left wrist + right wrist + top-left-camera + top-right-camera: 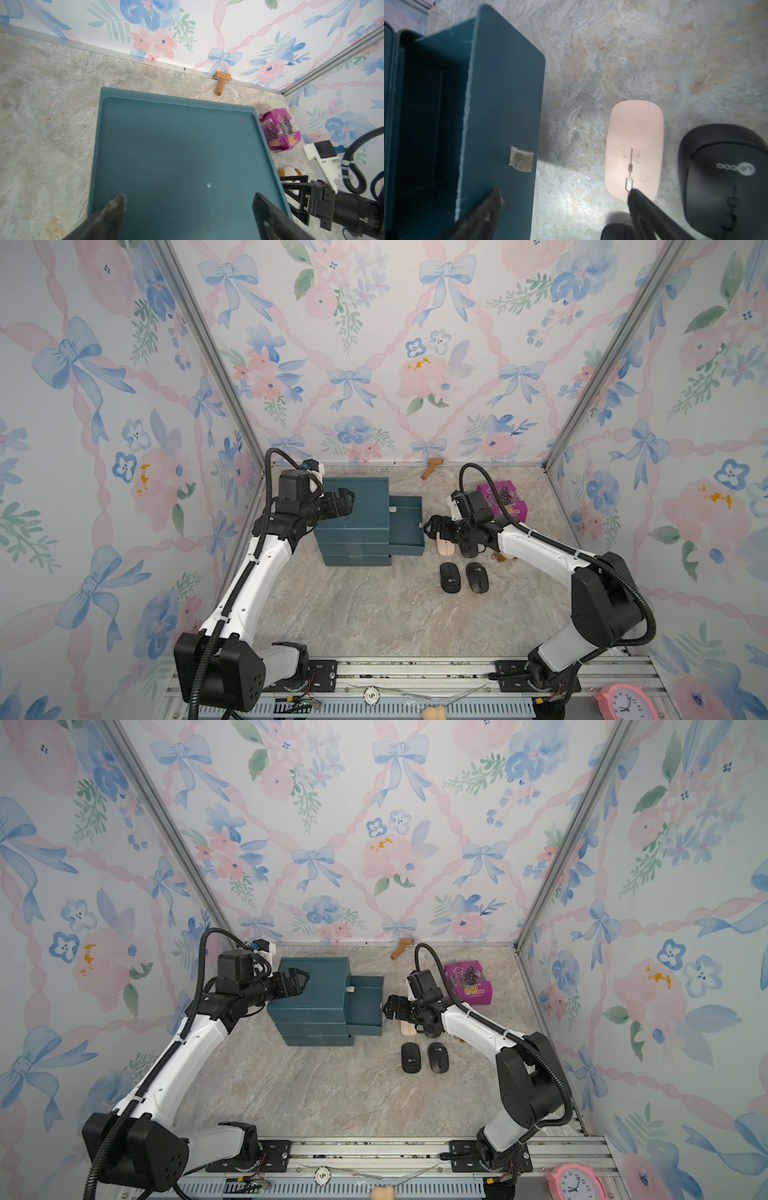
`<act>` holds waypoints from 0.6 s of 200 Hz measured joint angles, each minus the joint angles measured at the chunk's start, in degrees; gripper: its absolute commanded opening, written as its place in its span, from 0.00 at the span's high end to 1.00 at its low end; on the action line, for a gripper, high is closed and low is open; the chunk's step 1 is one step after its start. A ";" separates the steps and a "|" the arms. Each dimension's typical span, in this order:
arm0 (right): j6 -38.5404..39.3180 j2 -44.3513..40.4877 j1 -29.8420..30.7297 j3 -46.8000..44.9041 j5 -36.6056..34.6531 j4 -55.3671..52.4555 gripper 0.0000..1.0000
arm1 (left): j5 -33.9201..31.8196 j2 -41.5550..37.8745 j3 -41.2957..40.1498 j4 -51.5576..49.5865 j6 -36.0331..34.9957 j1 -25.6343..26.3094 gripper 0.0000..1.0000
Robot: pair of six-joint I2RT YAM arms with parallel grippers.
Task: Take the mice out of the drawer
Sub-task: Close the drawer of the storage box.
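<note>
Left pincer (348,501) and right pincer (428,529) both gape wide.

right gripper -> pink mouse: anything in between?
Nothing visible. The pink mouse lies uncovered on the table, close beneath the open right gripper. The pulled-out drawer stands on one side of it and a black mouse on the other. Neither is in between.

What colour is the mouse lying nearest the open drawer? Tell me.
Pale pink. The mouse shows best in the right wrist view, beside the drawer.
</note>
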State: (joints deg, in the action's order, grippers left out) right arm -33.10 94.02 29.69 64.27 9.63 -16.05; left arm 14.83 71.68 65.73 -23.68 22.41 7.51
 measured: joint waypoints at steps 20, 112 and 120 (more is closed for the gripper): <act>-0.33 2.12 1.22 1.57 0.33 0.31 0.04 | -0.02 -0.04 0.00 -0.02 0.02 0.00 0.02; -0.85 8.28 5.62 8.04 0.76 1.07 0.04 | -0.46 -0.15 -0.35 0.61 0.44 0.24 0.02; -0.96 8.83 5.75 8.59 0.87 1.22 0.04 | -0.44 -0.15 -0.37 0.66 0.44 0.35 0.02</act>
State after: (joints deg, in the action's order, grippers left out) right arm -34.06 102.85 35.44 72.86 10.50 -14.83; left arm 14.39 71.53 65.36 -23.03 22.85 7.86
